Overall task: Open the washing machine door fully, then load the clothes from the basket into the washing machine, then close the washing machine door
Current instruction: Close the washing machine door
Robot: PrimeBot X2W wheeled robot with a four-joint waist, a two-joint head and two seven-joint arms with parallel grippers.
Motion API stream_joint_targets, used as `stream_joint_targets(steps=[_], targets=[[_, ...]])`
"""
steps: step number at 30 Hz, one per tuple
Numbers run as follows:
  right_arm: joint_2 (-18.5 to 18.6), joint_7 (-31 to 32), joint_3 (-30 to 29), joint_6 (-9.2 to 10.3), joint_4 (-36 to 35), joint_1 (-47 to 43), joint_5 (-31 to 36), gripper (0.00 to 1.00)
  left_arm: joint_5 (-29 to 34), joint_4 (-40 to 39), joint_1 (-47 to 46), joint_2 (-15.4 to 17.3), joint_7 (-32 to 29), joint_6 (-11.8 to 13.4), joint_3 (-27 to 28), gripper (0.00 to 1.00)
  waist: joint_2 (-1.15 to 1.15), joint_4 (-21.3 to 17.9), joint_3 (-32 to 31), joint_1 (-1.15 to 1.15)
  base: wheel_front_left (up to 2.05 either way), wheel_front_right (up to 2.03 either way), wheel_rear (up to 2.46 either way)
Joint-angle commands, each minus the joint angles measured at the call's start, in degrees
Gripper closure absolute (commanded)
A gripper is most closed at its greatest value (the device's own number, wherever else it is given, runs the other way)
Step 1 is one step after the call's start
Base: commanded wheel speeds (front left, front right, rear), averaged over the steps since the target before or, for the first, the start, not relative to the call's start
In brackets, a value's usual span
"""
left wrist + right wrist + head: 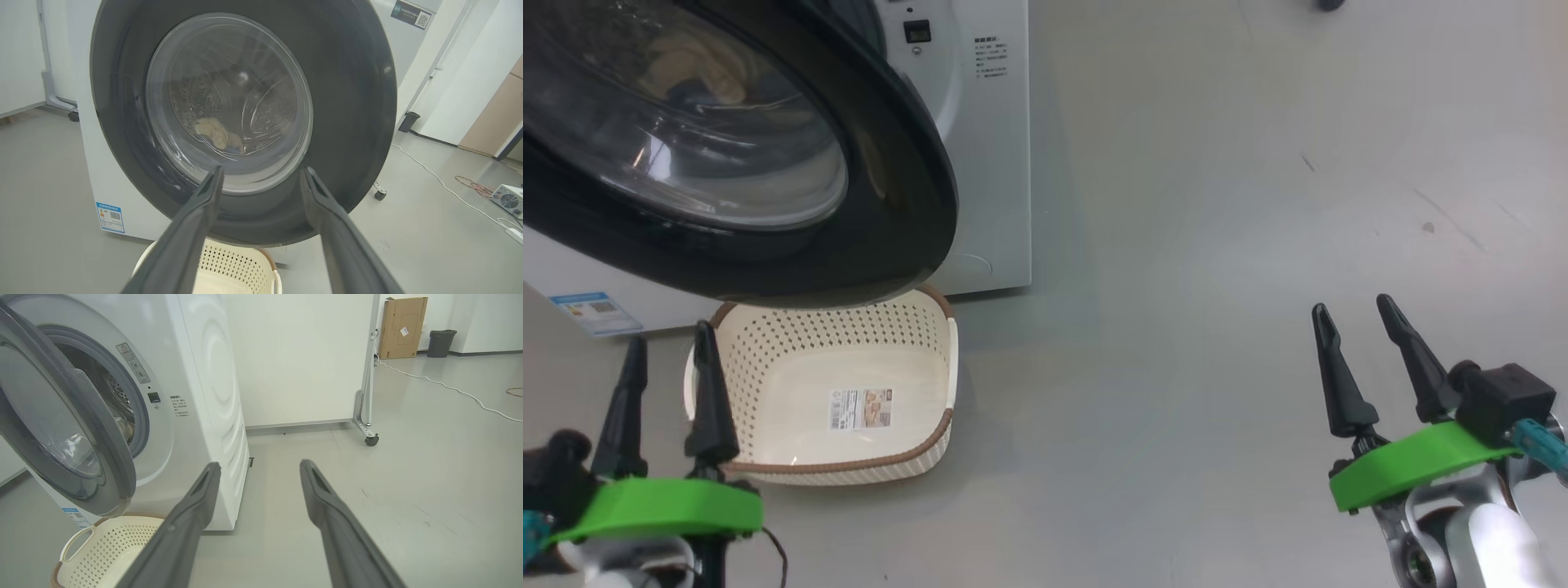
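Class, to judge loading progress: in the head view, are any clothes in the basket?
No, the basket has a bare bottom with just its label.

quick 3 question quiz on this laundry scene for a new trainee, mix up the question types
1. True or false: the basket has a garment in it.
2. Pick one. The washing machine door is:
A) shut flush
B) partly open, its lower edge hanging over the back of the basket
C) off its hinges, lying on the floor
3. Fill the gap: seen through the door from the left wrist view, the clothes lie inside the ____.

Key: 1 false; 2 B; 3 drum
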State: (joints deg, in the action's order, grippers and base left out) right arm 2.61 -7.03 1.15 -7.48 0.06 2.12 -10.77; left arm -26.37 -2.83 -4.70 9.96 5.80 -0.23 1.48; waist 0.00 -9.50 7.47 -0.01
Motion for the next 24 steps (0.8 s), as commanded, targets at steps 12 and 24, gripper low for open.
stream_joint_targets(steps=[12, 24], targets=[[0.27, 2.97, 1.13, -0.01, -5.15, -3.42, 2.94, 0.00, 9.26, -0.55, 7.43, -0.26, 5.17, 3.96, -3.18, 0.00, 0.00, 2.60, -4.20, 0.01, 0.00, 0.00, 0.00], [0.27, 4.22, 0.83, -0.01, -6.77, -4.28, 3.38, 0.00, 9.99, -0.57, 9.02, -1.25, 4.95, 5.13, -4.97, 0.00, 0.00, 4.05, -4.12, 0.01, 0.00, 0.00, 0.00]])
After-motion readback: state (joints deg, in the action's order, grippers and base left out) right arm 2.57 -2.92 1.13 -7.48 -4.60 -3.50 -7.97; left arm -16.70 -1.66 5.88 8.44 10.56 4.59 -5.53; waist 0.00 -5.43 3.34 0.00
